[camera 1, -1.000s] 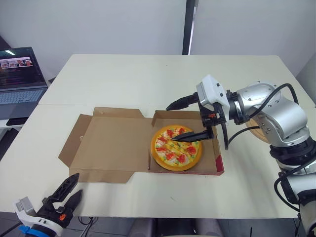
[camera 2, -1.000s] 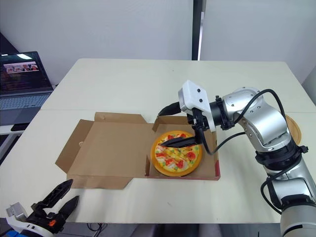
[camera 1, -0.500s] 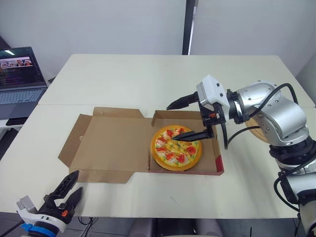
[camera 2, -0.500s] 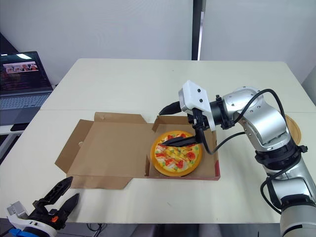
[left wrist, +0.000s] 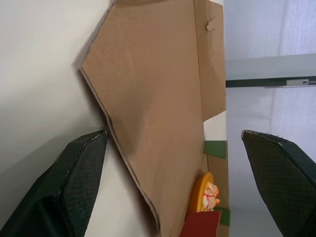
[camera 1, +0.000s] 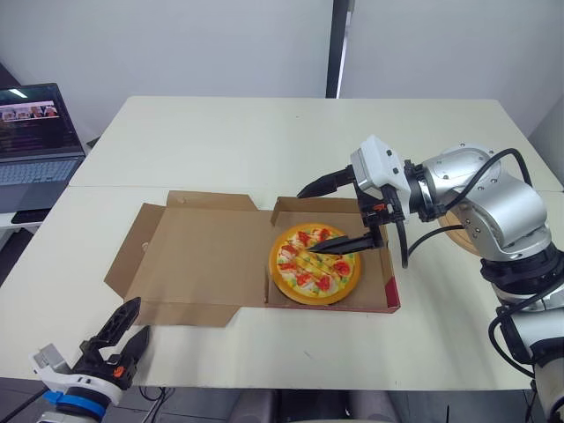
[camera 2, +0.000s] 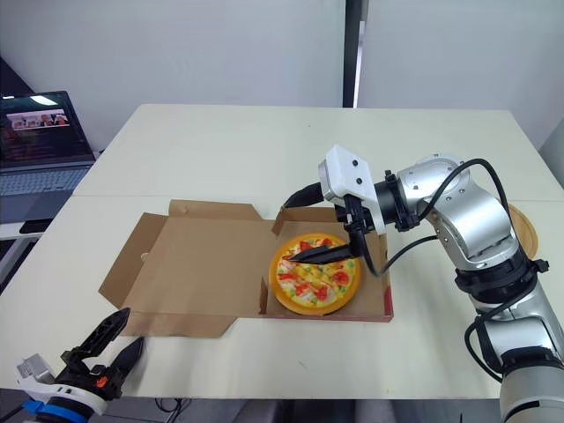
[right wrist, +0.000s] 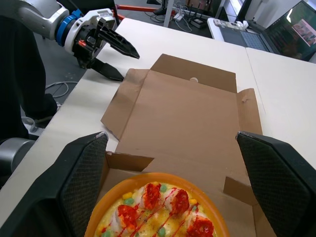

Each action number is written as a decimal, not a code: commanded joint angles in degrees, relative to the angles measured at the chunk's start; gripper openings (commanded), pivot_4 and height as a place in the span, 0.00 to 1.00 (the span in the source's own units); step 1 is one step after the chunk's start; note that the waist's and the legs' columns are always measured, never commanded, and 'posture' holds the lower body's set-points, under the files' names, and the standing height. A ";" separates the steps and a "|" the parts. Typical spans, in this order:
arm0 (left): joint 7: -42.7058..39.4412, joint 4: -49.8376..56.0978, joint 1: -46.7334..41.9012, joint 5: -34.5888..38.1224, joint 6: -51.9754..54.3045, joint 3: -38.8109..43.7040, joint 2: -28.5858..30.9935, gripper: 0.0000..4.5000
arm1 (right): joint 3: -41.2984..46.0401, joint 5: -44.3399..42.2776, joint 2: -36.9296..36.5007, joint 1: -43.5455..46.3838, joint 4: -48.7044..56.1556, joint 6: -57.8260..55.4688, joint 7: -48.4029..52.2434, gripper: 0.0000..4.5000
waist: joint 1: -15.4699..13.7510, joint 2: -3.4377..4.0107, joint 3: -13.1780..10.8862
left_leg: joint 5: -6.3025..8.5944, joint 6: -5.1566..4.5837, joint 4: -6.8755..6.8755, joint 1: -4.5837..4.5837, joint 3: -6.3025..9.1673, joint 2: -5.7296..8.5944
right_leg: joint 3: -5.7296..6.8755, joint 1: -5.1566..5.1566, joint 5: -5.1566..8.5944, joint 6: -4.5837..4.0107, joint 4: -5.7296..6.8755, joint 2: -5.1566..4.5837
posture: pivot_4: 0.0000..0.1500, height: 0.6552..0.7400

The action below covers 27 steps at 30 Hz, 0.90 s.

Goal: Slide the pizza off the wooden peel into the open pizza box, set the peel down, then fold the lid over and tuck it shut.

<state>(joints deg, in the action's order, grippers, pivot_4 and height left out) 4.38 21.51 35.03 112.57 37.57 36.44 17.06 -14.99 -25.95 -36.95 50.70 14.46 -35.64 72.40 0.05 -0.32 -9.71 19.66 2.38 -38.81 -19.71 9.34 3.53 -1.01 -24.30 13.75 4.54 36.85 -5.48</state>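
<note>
Right end effector [camera 1: 305, 222], spread wide, over round, orange-rimmed, red-and-yellow-topped pizza [camera 1: 304, 273]

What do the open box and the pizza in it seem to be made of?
The open brown pizza box looks like matte cardboard: raw cut edges, fold creases. The round orange-rimmed pizza looks like glossy plastic, probably a model: very even rim, bright toppings.

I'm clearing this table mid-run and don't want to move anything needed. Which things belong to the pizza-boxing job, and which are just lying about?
For the job:
pizza, already in the box
pizza box, lid open flat
wooden peel, far right, partly hidden

Lying about:
laptop, open, far left
</note>
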 commanded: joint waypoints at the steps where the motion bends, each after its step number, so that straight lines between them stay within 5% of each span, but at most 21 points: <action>1: 1.19 -0.03 -0.93 0.43 -0.74 1.38 -0.94 1.00 | 0.50 -0.06 -0.05 0.96 1.28 0.91 0.27 0.99 | 0.03 -0.01 0.00 | 0.01 0.01 0.00 0.00 0.00 -0.01 | 0.00 0.00 0.00 0.00 0.00 0.01 | 1.00 1.00; 14: 2.54 -0.99 -3.78 0.42 -2.26 -0.02 -2.05 1.00 | 0.32 0.04 -0.51 0.69 1.24 0.92 0.93 0.99 | 0.01 -0.01 0.00 | 0.01 0.03 0.00 0.00 0.00 -0.04 | -0.01 0.00 0.00 -0.01 0.00 0.05 | 1.00 1.00; 17: 2.61 -1.32 -4.07 0.25 -2.51 -0.55 -1.90 0.87 | 0.31 0.11 -0.50 0.64 1.24 0.95 1.01 1.00 | 0.02 -0.01 -0.01 | 0.02 0.04 0.00 0.00 0.00 -0.05 | -0.01 0.00 -0.01 -0.01 -0.01 0.06 | 1.00 1.00; 27: 2.04 -1.87 -4.78 -1.40 -2.80 -2.20 -1.63 0.18 | 0.51 -0.10 -0.54 0.61 1.50 0.56 1.03 1.00 | 0.02 -0.02 -0.01 | 0.02 0.05 0.00 -0.01 0.00 -0.05 | -0.01 -0.01 -0.01 -0.01 -0.02 0.07 | 1.00 1.00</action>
<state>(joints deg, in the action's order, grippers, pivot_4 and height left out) 6.98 19.27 30.23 111.43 35.41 34.02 15.11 -15.14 -25.87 -37.07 50.69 14.47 -35.56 73.28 0.07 -0.34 -9.72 19.69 2.42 -38.81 -19.72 9.35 3.48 -1.03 -24.31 13.74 4.53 36.84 -5.41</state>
